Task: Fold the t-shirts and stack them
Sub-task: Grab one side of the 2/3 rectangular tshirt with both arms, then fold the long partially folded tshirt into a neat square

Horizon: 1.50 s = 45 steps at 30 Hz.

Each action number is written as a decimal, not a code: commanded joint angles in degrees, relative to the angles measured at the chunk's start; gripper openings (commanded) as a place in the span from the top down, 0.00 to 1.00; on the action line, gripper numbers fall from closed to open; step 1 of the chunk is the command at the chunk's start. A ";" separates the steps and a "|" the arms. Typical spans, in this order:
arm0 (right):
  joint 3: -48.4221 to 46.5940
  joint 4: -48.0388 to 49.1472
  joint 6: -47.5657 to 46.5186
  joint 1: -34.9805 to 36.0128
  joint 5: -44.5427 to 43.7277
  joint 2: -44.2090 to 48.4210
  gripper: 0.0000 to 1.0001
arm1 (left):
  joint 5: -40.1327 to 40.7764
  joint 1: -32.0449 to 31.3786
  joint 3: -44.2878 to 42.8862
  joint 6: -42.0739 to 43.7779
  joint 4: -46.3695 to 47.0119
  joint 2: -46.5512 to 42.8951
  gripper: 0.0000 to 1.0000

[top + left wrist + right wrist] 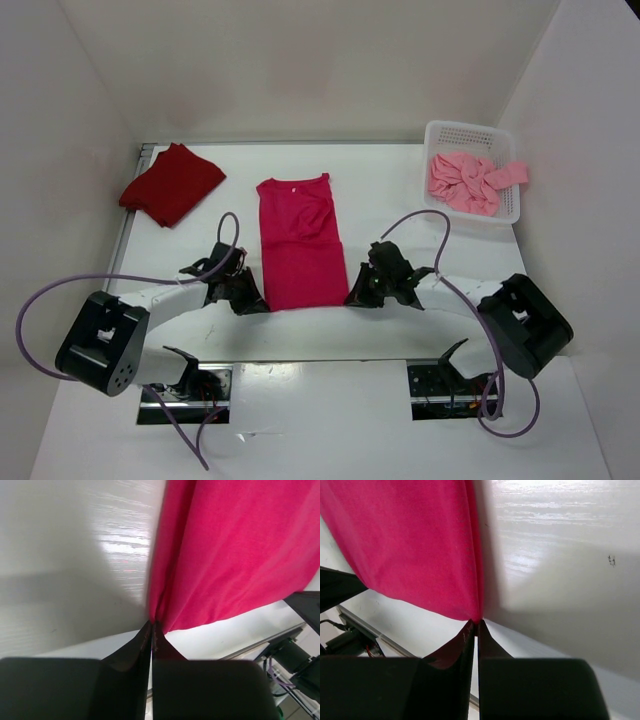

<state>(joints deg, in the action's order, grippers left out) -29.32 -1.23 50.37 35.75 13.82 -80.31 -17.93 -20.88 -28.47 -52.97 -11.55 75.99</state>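
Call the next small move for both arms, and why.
The left fingers and right fingers are each shut on a near corner of the flat crimson-pink shirt. So probably: lift both corners together and carry them to its far end, folding it in half.

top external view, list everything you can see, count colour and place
crimson-pink t-shirt: one, bright crimson-pink, flat at table centre
dark red t-shirt: one, dark red, folded, far left
salmon pink t-shirt: one, light pink, crumpled in basket
basket: one, white, far right
table: one, white
left fingers: two, black, shut on crimson-pink t-shirt's near left corner
right fingers: two, black, shut on its near right corner
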 commanded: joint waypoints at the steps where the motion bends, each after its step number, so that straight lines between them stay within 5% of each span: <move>1: 1.54 -1.75 -0.10 -0.06 -1.08 3.23 0.94 | 2.55 -0.21 -2.03 -0.38 -2.42 -1.53 0.98; 9: 6.46 -7.54 4.38 3.45 0.14 13.59 0.95 | 1.85 -0.21 1.22 -2.14 -11.45 -14.51 1.00; 15: -4.41 -19.68 -0.08 0.57 -0.13 20.20 0.95 | -2.54 5.83 -8.08 0.05 -19.73 -17.55 1.00; 26: -41.82 -22.23 -18.72 -15.69 1.20 -10.60 0.97 | -1.84 11.39 -39.18 5.33 -13.42 11.18 1.00; 35: -70.48 -22.58 -22.33 -19.04 1.73 -36.12 0.97 | 3.77 14.03 -63.87 4.63 -9.81 34.30 1.00; 42: -84.05 -23.37 -21.80 -19.58 3.31 -50.02 0.97 | 6.59 15.08 -72.78 3.58 -7.88 45.64 1.00; 45: -88.97 -24.94 -21.19 -19.58 0.87 -53.19 0.94 | 5.90 15.61 -75.24 2.96 -6.12 47.58 0.84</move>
<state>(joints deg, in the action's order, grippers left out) -112.79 -24.53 29.74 16.71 16.45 -132.11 -13.06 -5.78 -99.61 -49.78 -21.39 122.72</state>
